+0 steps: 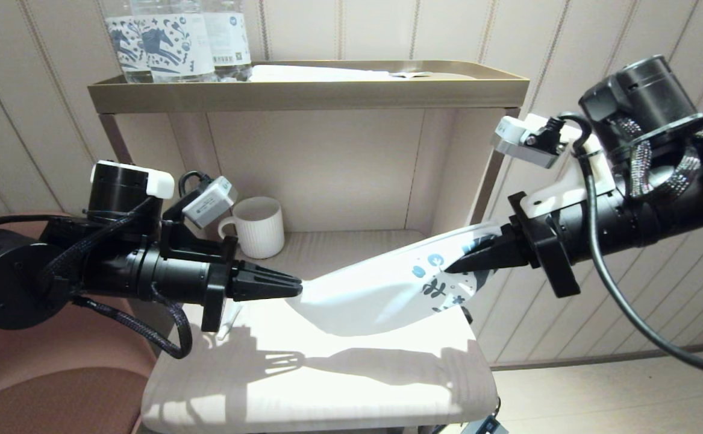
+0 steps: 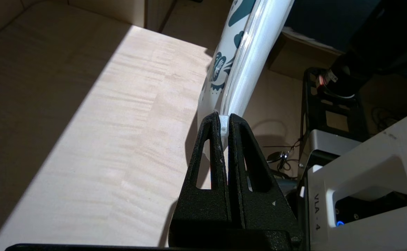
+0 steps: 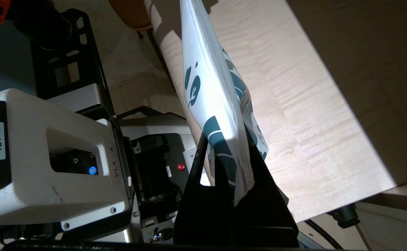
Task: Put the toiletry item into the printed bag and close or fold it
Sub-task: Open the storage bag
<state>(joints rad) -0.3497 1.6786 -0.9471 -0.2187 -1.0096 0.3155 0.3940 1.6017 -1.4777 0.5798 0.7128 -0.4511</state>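
I have the printed bag (image 1: 381, 289) strung between both arms above the pale wooden lower shelf (image 1: 327, 386) of the bedside stand, clear of the surface and casting a shadow on it. My left gripper (image 1: 297, 288) comes in level from the left with its jaws pinched tight on the plain white end of the bag; in the left wrist view the two black fingers (image 2: 210, 153) meet on the pouch's corner, at its zip strip, and the bag (image 2: 238, 69) runs away from them on edge. My right gripper (image 1: 456, 265) reaches in from the right, a little higher, so the bag sags in a shallow curve and rises toward it. Its jaws are clamped on the end with the dark blue floral print, and the right wrist view shows the printed plastic (image 3: 213, 104) caught between the fingers (image 3: 259, 181). A small white item lies on the shelf just below my left gripper, but I cannot make out what it is, and I cannot tell whether the toiletry item is inside the bag. A white ribbed mug (image 1: 258, 226) stands at the back of the shelf, behind the left gripper. On the upper tray (image 1: 303, 93) are water bottles (image 1: 176, 42) with blue printed labels.
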